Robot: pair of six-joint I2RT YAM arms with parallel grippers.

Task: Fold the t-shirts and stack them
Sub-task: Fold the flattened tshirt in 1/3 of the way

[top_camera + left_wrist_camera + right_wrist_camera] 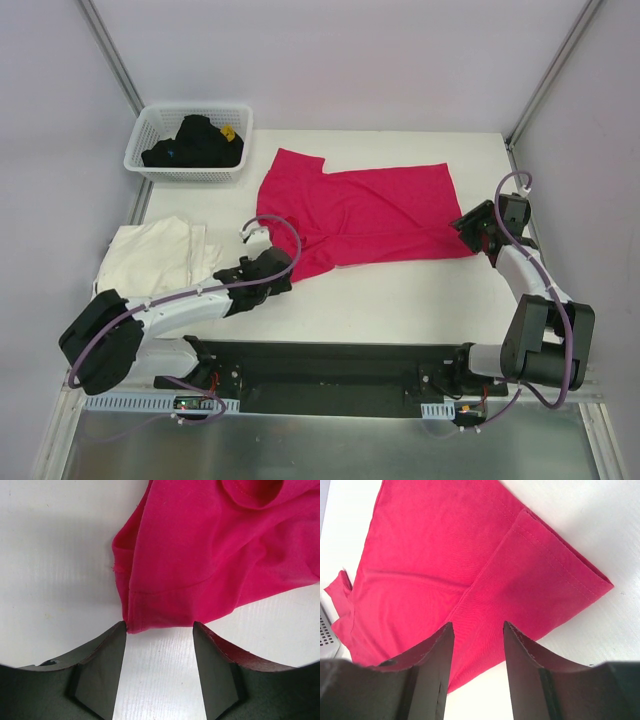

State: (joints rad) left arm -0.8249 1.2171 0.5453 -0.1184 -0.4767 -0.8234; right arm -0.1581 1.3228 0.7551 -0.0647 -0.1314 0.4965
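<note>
Centre of tabletop (400,300): magenta-red t-shirt (360,215), lying flat but slanted, near-right corner doubled into two neat layers, near-left part bunched and wrinkled, one sleeve pointing toward the far left. Well apart, at the left edge: cream-white t-shirt (150,255), already folded into a rough rectangle beside the left arm (180,300). Stacking not begun.

At the bunched near-left hem: left jaws, low over the surface, partly parted, bare tabletop between them, cloth edge just touching the tips and not gripped. Over the near-right corner: right jaws, likewise partly parted, red cloth visible through the gap, nothing pinched so far as can be judged.

Probable failures, by cause:
- With the hem sitting at the very tips of the left jaws, closing on the outermost fold alone, or on nothing. Result: a slipped grasp, or one layer peeled out of the bunch.
- Advancing the left jaws before closing. Result: further rucking of an already wrinkled hem.
- Catching only the upper layer of the doubled right corner. Result: the existing fold opening on lifting.
- Unequal lift or travel between the two sides, made worse by the garment's slant. Result: a skewed fold line and misaligned edges.
- Too wide a sweep leftward. Result: red cloth dragged onto the folded cream-white t-shirt.

Far left: white lattice basket (185,170) holding dark items (195,142), well apart from the red cloth, and judged little hazard.
</note>
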